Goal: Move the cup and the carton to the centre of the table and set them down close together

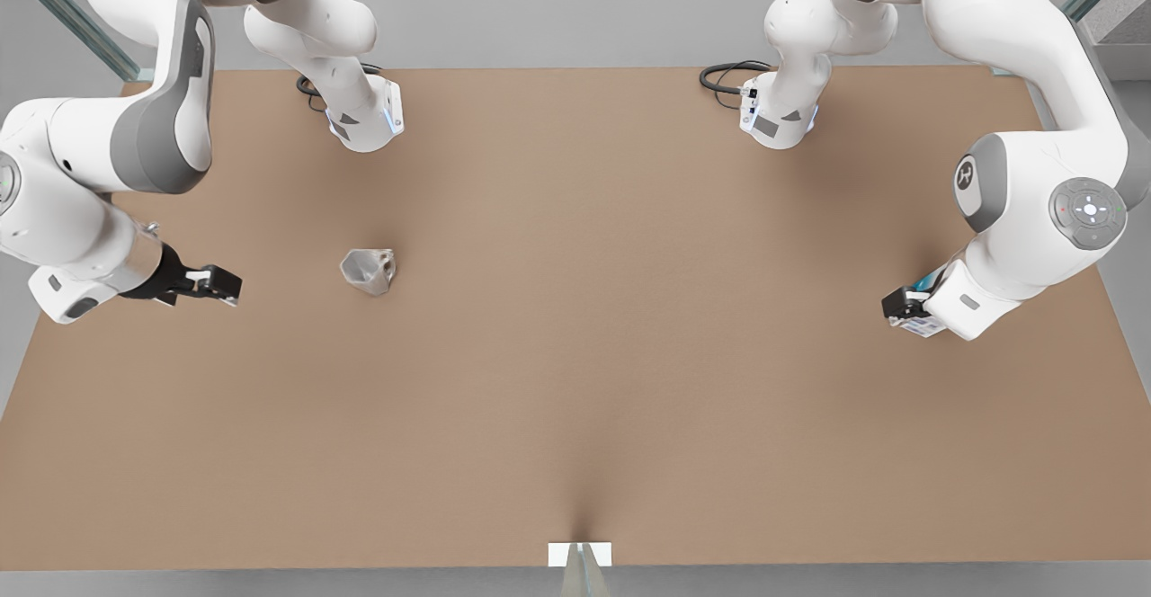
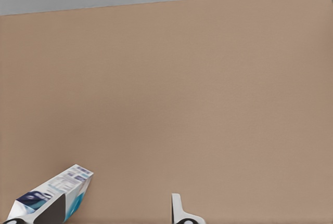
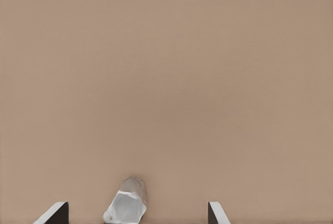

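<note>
The pale faceted cup (image 1: 369,271) rests on the brown table (image 1: 575,354) at the front view's left, apparently tipped on its side. My right gripper (image 1: 212,286) is open, level with it and a short gap away toward the table's edge. In the right wrist view the cup (image 3: 126,204) shows ahead, between the two fingers (image 3: 55,213). The white and blue carton (image 1: 919,324) lies at the front view's right, mostly hidden under my left gripper (image 1: 902,306). In the left wrist view the carton (image 2: 62,185) sits against one finger (image 2: 52,211) of the open left gripper (image 2: 117,214).
A small white tab (image 1: 580,554) marks the near long edge of the table. The two arm bases (image 1: 364,120) (image 1: 778,116) stand at the far edge with black cables. Bare brown tabletop stretches between the cup and the carton.
</note>
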### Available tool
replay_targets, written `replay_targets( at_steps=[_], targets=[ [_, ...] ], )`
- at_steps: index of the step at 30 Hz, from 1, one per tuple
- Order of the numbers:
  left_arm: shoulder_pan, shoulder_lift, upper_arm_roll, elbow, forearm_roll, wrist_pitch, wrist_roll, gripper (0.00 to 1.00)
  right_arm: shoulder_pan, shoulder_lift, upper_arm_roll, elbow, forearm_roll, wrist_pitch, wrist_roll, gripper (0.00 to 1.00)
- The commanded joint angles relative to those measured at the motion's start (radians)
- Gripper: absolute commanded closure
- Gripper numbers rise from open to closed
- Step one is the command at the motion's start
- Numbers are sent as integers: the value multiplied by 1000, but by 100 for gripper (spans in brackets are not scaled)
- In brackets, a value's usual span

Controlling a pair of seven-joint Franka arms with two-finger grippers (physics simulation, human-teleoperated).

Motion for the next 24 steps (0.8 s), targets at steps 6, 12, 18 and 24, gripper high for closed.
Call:
replay_targets(
  at_steps=[6, 12, 18, 24],
  targets=[
    [-2, 8, -2, -3, 0, -2, 6, 0, -11, -14, -6, -86, -5, 10, -8, 0],
    [-2, 11, -2, -9, -11, -21, 5, 0, -23, -106, -11, -396, -3, 172, -118, 0],
    [-2, 14, -3, -9, -13, -23, 5, 0, -26, -331, -12, -860, -5, 496, -130, 0],
    [0, 15, -3, -12, -13, -21, 5, 0, -12, -356, 2, -968, 0, 498, -143, 0]
  ],
)
